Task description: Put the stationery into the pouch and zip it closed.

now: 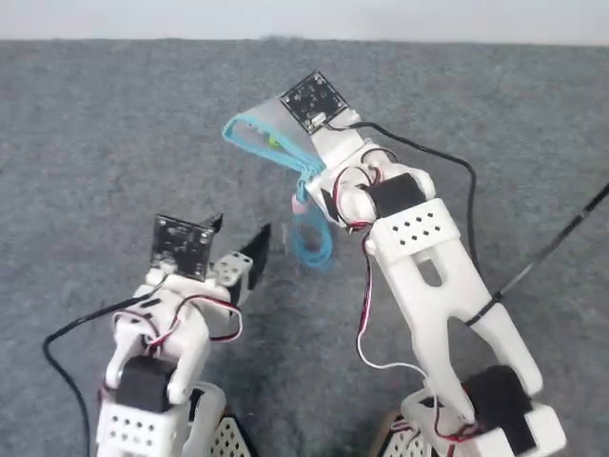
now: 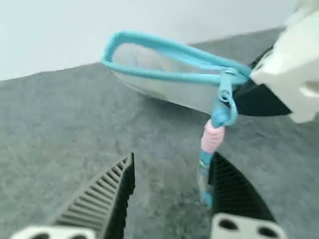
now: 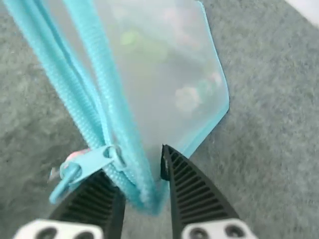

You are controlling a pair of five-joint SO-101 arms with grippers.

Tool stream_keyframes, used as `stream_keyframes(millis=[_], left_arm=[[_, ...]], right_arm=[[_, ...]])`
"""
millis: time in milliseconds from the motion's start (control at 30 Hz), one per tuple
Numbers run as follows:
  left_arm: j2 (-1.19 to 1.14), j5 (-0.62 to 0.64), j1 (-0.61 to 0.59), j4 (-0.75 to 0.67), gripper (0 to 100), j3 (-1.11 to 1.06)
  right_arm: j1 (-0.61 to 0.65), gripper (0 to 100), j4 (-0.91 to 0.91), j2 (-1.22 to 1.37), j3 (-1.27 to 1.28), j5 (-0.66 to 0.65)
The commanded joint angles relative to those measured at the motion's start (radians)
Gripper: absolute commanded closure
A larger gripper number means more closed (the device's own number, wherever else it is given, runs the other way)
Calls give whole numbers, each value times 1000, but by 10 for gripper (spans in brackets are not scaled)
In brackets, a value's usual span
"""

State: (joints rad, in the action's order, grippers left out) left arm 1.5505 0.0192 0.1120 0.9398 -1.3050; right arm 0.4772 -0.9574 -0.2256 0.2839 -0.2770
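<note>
Closest to us, the pouch [image 1: 269,131] had its zipper pull [image 2: 227,93] at the gripped end, with a pink charm [image 2: 212,137] and blue loop [image 1: 311,240] dangling off it. Past that, the teal zip [image 2: 149,43] gaped open, and inside we only made out blurry green and pink bits [image 3: 143,46]. The left gripper [image 2: 172,162] was spread wide and holding nothing, one finger just beside the charm. Farther back, the right gripper [image 3: 139,169] was pinched narrow on the pouch's zipper edge, over the grey table [image 1: 95,143].
</note>
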Motion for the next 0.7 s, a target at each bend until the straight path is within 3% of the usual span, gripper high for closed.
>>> stream_keyframes(millis=[0,300,667], left_arm=[[-180,-11,26,-109,742,12],[-542,-52,29,-284,703,76],[-577,-34,117,-316,706,88]], right_arm=[[15,993,-93,-117,-37,23],[101,993,-81,-277,133,21],[102,993,-22,-312,270,21]])
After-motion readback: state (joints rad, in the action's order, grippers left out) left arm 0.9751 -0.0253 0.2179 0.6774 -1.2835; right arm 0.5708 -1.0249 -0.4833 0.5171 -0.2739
